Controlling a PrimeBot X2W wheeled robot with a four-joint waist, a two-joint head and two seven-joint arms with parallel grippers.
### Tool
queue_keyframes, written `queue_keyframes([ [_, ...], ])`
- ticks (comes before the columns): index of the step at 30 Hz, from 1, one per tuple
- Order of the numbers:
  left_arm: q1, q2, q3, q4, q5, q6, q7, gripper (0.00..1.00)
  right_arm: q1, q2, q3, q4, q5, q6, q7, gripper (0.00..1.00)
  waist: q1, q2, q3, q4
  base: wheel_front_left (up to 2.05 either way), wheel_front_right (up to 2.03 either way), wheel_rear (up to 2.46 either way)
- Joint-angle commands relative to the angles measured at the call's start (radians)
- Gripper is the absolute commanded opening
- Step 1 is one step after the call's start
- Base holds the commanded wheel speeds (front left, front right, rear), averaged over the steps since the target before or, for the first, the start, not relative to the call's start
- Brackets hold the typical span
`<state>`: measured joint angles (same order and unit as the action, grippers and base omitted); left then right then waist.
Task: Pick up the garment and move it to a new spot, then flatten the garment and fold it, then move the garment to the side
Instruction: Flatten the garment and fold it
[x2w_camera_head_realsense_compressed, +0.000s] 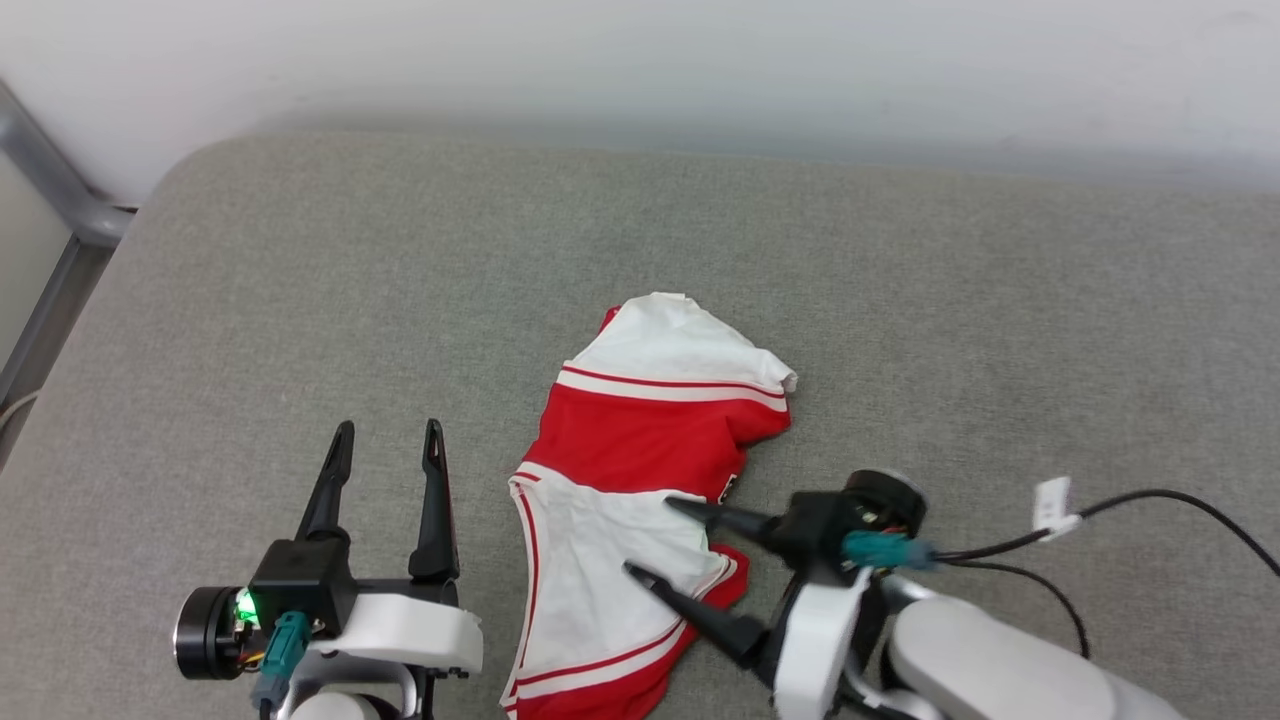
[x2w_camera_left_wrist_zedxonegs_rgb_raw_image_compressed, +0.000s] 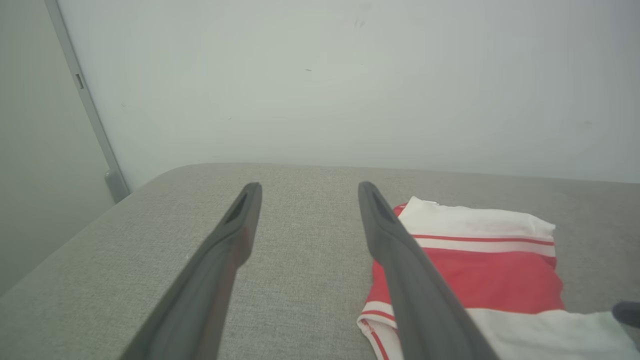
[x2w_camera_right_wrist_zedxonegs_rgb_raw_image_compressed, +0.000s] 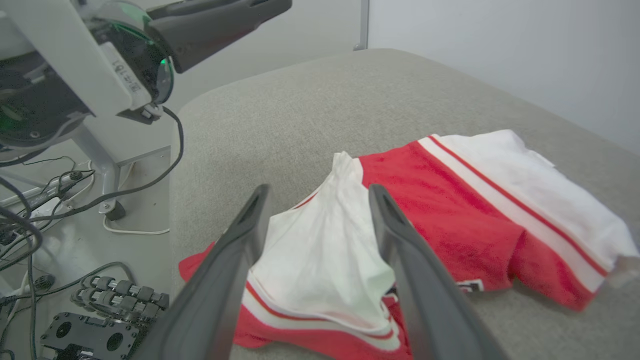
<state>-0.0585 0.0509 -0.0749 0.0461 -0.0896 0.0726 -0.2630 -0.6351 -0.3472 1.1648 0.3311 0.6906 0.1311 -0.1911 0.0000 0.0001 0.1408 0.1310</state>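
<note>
The garment (x2w_camera_head_realsense_compressed: 650, 440) lies folded and rumpled on the grey padded surface (x2w_camera_head_realsense_compressed: 300, 300), red with white sleeves and red-white stripe trim. My right gripper (x2w_camera_head_realsense_compressed: 648, 534) reaches in from the right, open, its fingers well above the near white sleeve. In the right wrist view a raised fold of white cloth of the garment (x2w_camera_right_wrist_zedxonegs_rgb_raw_image_compressed: 450, 210) shows between the spread fingers of the right gripper (x2w_camera_right_wrist_zedxonegs_rgb_raw_image_compressed: 320, 192). My left gripper (x2w_camera_head_realsense_compressed: 389, 430) stands open and empty to the left of the garment, fingers pointing away. The left wrist view has the left gripper (x2w_camera_left_wrist_zedxonegs_rgb_raw_image_compressed: 310, 187) beside the garment (x2w_camera_left_wrist_zedxonegs_rgb_raw_image_compressed: 490, 265).
A pale wall (x2w_camera_head_realsense_compressed: 640, 60) runs behind the surface. A grey metal frame (x2w_camera_head_realsense_compressed: 60, 190) stands at the far left. A black cable with a white tag (x2w_camera_head_realsense_compressed: 1052, 505) trails from my right wrist. Cables and hardware (x2w_camera_right_wrist_zedxonegs_rgb_raw_image_compressed: 75, 300) lie on the floor beyond the surface's near edge.
</note>
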Motion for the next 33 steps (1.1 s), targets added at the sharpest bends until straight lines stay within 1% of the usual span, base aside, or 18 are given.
queue_keyframes([
  [1,0.015,-0.001,0.004,-0.002,0.008,-0.003,-0.003,1.0,0.018,-0.007,-0.015,-0.004,-0.01,-0.001,-0.011,1.0,0.0,-0.0001,-0.012,-0.008,0.0,0.0,0.0],
  [5,0.028,0.0,0.02,-0.005,0.02,-0.016,-0.003,1.0,0.097,-0.038,-0.189,-0.033,-0.055,-0.001,-0.054,1.0,0.0,-0.0001,-0.037,-0.028,0.0,0.0,0.0],
  [8,0.028,0.011,0.03,-0.007,0.032,-0.031,-0.003,1.0,0.183,-0.039,-0.349,-0.061,-0.12,-0.001,-0.068,1.0,0.0,-0.0001,-0.053,-0.044,0.0,0.0,0.0],
  [13,-0.013,0.038,0.041,-0.009,0.046,-0.061,-0.003,1.0,0.352,0.002,-0.605,-0.117,-0.249,-0.001,-0.073,1.0,0.0,-0.0001,-0.076,-0.072,0.0,0.0,0.0],
  [17,-0.081,0.08,0.032,0.013,0.055,-0.112,-0.003,1.0,0.468,0.039,-0.748,-0.165,-0.343,-0.001,-0.073,1.0,0.0,-0.0001,-0.08,-0.091,0.0,0.0,0.0],
  [22,-0.23,0.138,0.008,0.082,0.031,-0.17,0.005,1.0,0.553,0.067,-0.847,-0.217,-0.406,-0.001,-0.07,1.0,0.0,-0.0001,-0.064,-0.117,0.0,0.0,0.0],
  [25,-0.347,0.182,-0.035,0.129,0.008,-0.192,0.064,1.0,0.575,0.078,-0.886,-0.244,-0.426,-0.001,-0.061,1.0,0.0,-0.0001,-0.043,-0.135,0.0,0.0,0.0],
  [28,-0.459,0.223,-0.087,0.168,-0.052,-0.201,0.159,1.0,0.581,0.085,-0.917,-0.268,-0.444,-0.001,-0.054,1.0,0.0,-0.0001,-0.016,-0.153,0.0,0.0,0.0],
  [30,-0.525,0.251,-0.153,0.196,-0.121,-0.201,0.249,1.0,0.581,0.09,-0.934,-0.281,-0.452,-0.001,-0.05,1.0,0.0,-0.0001,0.002,-0.163,0.0,0.0,0.0],
  [32,-0.59,0.3,-0.238,0.218,-0.194,-0.202,0.364,1.0,0.578,0.094,-0.947,-0.29,-0.461,-0.001,-0.048,1.0,0.0,-0.0001,0.021,-0.173,0.0,0.0,0.0],
  [33,-0.635,0.318,-0.262,0.219,-0.233,-0.201,0.4,1.0,0.574,0.095,-0.951,-0.295,-0.465,-0.001,-0.047,1.0,0.0,-0.0001,0.033,-0.178,0.0,0.0,0.0],
])
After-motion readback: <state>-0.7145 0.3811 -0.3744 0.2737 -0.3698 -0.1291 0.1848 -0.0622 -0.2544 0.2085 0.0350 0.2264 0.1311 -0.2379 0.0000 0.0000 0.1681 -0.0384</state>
